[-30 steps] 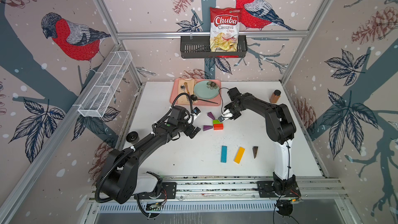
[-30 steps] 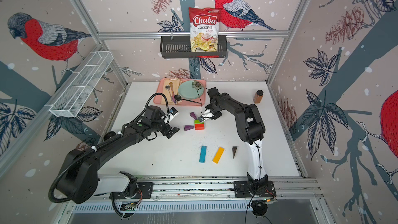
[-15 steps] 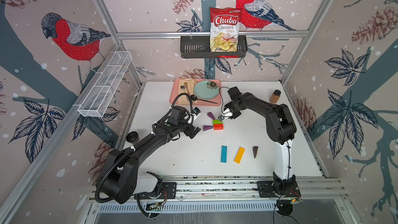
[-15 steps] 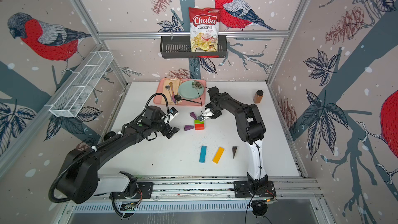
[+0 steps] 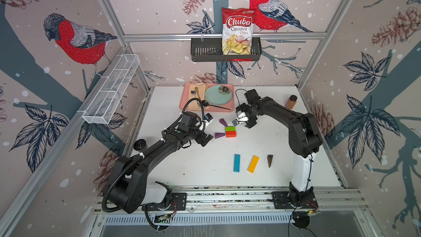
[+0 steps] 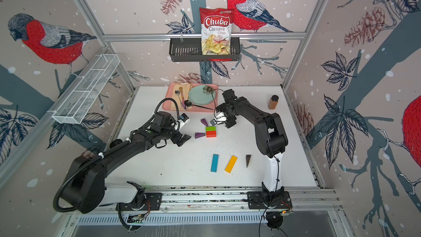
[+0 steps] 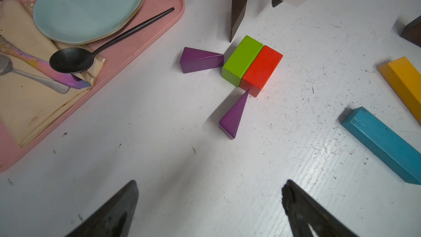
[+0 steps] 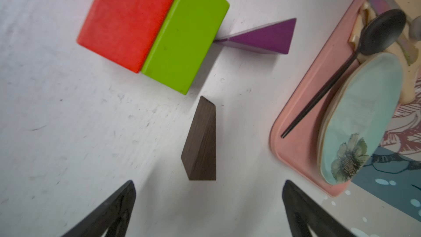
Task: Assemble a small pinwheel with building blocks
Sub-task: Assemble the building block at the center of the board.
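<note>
Though the right claw (image 5: 242,121) hid it in both top views, its wrist view showed a dark brown wedge (image 8: 201,140) loose on the surface (image 8: 68,133), jaws apart, thin end toward the green brick (image 8: 184,39); left claw (image 7: 210,181) likewise apart.

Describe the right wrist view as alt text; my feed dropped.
A dark brown wedge lies free on the white table ahead of the open right hand, near a corner of the green brick. The red brick sits flush against it, and a purple wedge touches its opposite side tip-first.
</note>
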`<action>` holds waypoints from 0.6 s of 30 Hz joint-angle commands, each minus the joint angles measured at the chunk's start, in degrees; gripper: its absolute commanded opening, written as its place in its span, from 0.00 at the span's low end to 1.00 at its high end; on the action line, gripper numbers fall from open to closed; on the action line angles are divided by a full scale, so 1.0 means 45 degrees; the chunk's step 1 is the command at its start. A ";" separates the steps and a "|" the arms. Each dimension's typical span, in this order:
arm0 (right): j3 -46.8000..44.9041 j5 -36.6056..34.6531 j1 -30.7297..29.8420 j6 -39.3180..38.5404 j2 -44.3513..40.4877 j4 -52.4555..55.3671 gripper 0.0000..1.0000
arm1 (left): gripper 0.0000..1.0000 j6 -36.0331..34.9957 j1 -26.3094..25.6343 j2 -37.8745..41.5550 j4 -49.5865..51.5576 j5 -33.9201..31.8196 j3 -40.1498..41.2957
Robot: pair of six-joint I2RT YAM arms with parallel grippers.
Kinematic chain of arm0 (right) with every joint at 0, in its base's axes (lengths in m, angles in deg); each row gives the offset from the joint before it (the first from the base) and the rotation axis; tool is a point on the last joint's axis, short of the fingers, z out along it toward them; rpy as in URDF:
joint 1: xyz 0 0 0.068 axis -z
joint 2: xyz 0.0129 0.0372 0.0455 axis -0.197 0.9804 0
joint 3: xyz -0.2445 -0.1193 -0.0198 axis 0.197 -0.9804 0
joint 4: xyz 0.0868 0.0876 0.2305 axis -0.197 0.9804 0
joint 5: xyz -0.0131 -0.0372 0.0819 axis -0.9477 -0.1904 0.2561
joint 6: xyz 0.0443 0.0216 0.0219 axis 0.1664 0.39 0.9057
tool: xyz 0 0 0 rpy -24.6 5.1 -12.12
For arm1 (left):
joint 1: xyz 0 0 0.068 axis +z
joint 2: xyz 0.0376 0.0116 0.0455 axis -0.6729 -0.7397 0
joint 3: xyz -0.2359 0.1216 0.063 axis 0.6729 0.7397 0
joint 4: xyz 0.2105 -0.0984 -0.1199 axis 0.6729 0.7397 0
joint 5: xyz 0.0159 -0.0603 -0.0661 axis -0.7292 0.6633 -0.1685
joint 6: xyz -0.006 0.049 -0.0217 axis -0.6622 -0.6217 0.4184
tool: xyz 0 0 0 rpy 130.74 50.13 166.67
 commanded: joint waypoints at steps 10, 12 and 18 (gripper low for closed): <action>0.0545 -0.2830 0.1484 1.5708 -0.1660 -0.3568 1.00 | 0.98 0.0762 0.0012 -0.1150 -0.1872 0.0568 -0.1184; 0.0312 -0.2179 0.1987 1.7252 -0.1558 -0.3939 0.99 | 0.98 0.0814 0.0012 -0.1532 -0.2156 0.0565 -0.1458; 0.2343 -0.2119 0.2003 1.9766 0.0684 -0.1156 0.71 | 0.98 0.1288 0.0012 -0.3164 -0.1652 -0.0493 -0.3510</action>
